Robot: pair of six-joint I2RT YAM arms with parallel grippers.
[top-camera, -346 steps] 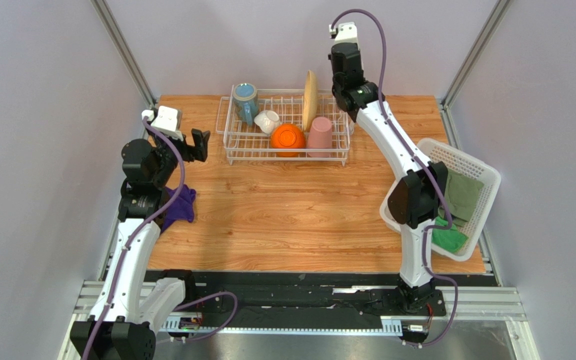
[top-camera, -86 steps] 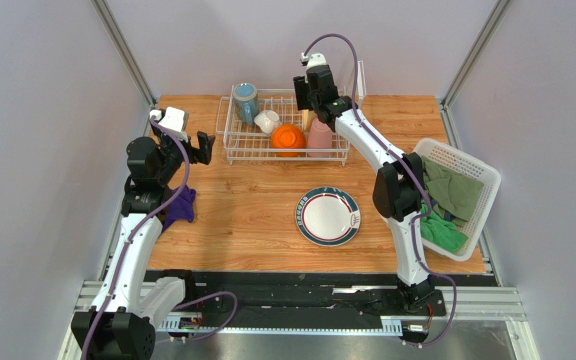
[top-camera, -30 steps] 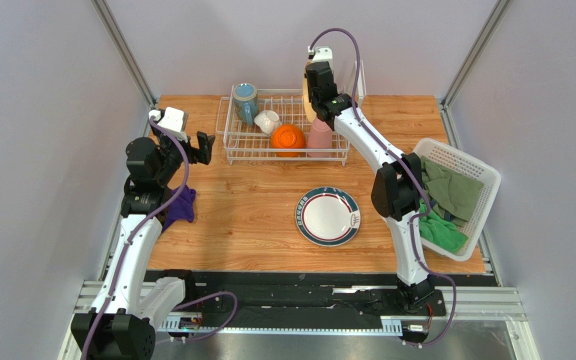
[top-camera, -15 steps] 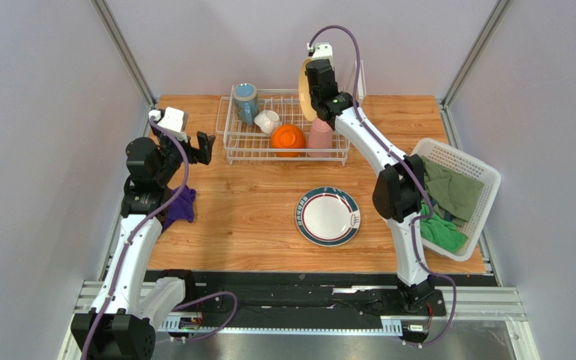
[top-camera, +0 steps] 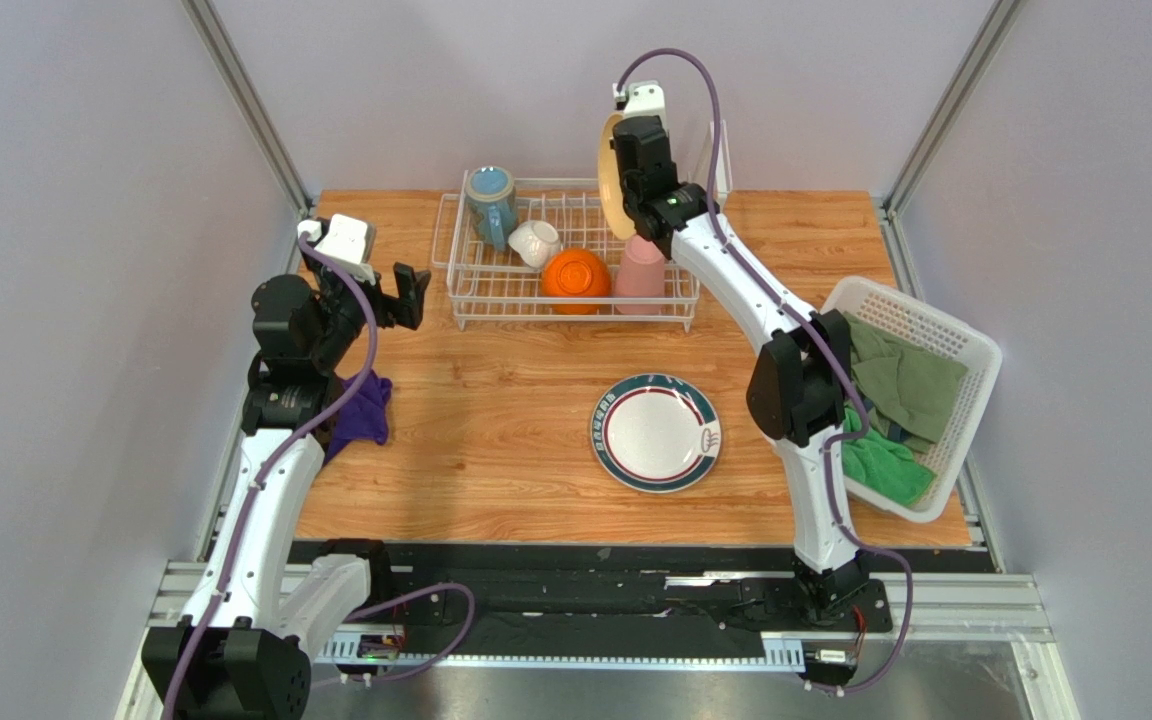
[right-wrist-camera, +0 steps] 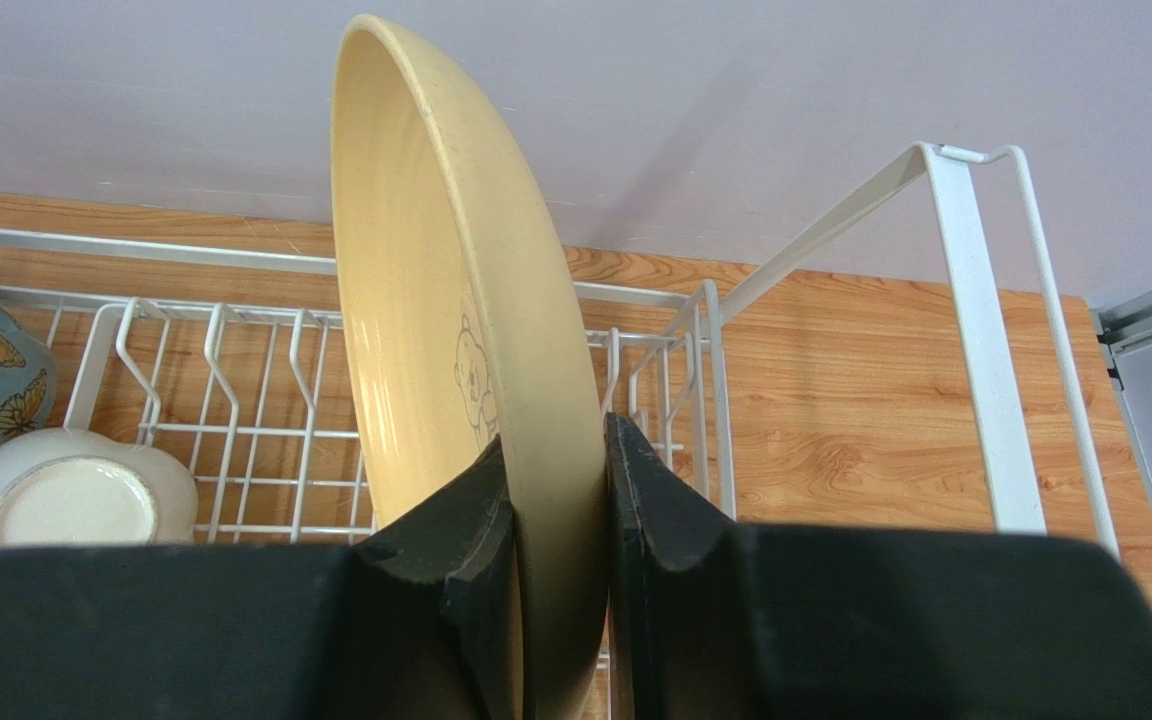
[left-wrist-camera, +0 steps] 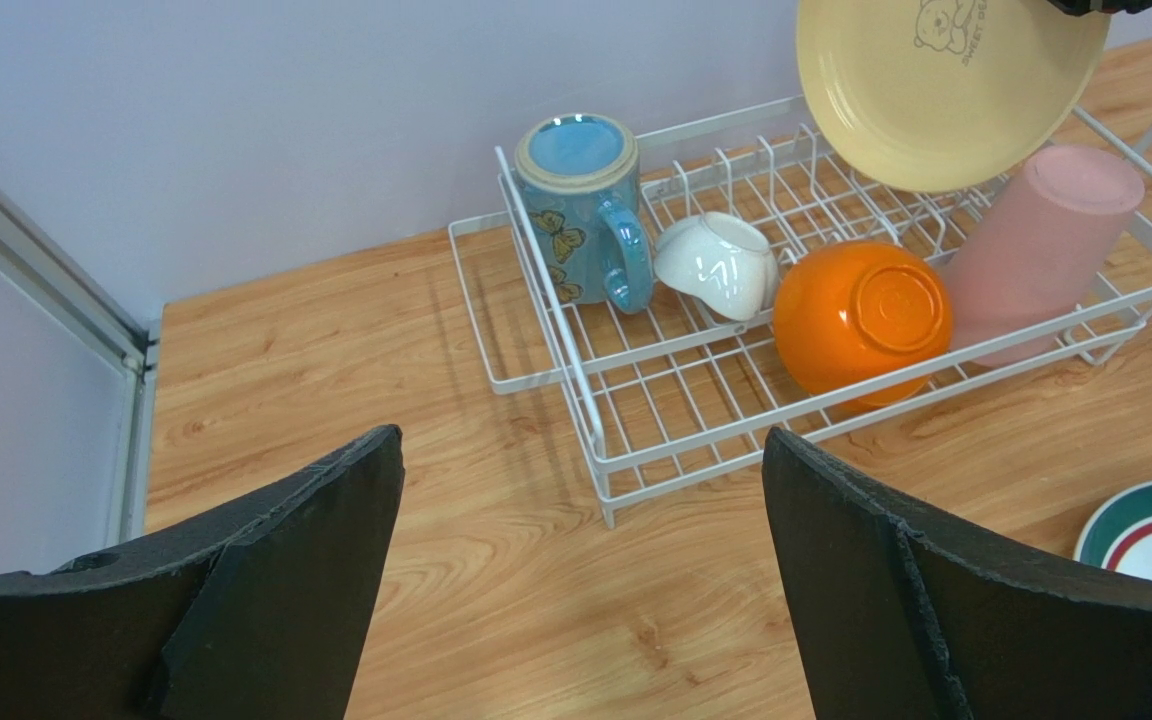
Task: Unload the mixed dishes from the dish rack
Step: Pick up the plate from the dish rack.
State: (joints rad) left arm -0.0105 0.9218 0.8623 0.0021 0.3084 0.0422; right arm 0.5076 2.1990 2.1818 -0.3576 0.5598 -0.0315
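Observation:
My right gripper (top-camera: 624, 177) (right-wrist-camera: 557, 450) is shut on the rim of the cream-yellow plate (top-camera: 608, 183) (right-wrist-camera: 432, 285) and holds it upright, above the back right of the white wire dish rack (top-camera: 573, 318) (left-wrist-camera: 597, 435). In the rack are the blue mug (top-camera: 491, 203) (left-wrist-camera: 582, 203), small white bowl (top-camera: 534, 242) (left-wrist-camera: 717, 263), upturned orange bowl (top-camera: 576, 279) (left-wrist-camera: 860, 315) and upturned pink tumbler (top-camera: 639, 275) (left-wrist-camera: 1040, 248). The dark-rimmed plate (top-camera: 656, 432) lies flat on the table in front of the rack. My left gripper (top-camera: 405, 293) (left-wrist-camera: 582, 450) is open and empty, left of the rack.
The rack's tall white upright panel (top-camera: 717, 158) (right-wrist-camera: 973, 300) stands just right of the held plate. A purple cloth (top-camera: 361, 408) lies by the left arm. A white lattice basket (top-camera: 973, 360) with green cloths (top-camera: 913, 390) sits at the table's right edge.
My right gripper has lifted the cream-yellow plate up out of the rack. Before that the dark-rimmed plate went from the rack to the table. The left arm has not moved.

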